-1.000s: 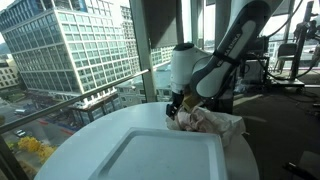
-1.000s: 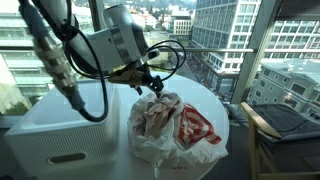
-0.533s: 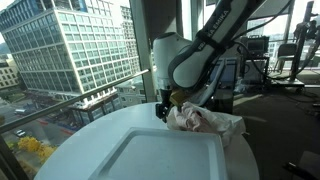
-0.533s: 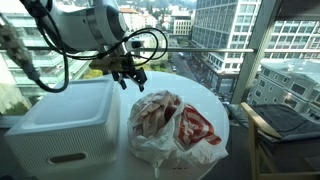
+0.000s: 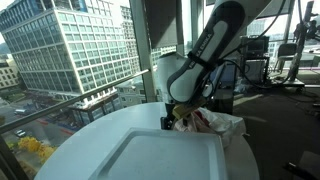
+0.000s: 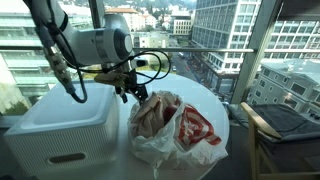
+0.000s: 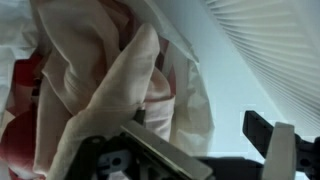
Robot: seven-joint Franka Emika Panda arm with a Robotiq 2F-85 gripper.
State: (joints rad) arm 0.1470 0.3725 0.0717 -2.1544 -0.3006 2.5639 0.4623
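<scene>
A crumpled white plastic bag with red print lies on the round white table; it also shows behind the arm. My gripper hangs open at the bag's edge on the side of the white bin, just above the table. In the wrist view the bag fills the left side. The gripper straddles the bag's rim with one dark finger over bare table. Nothing is held between the jaws.
A large white bin with a recessed lid stands right beside the bag and takes up the near part of the table. Glass walls surround the table, with city buildings outside. A chair stands past the table's edge.
The gripper left the top of the bag, swung toward the bin side, then dropped lower beside the bag's edge. Its jaws stayed open. The bag has not moved.
</scene>
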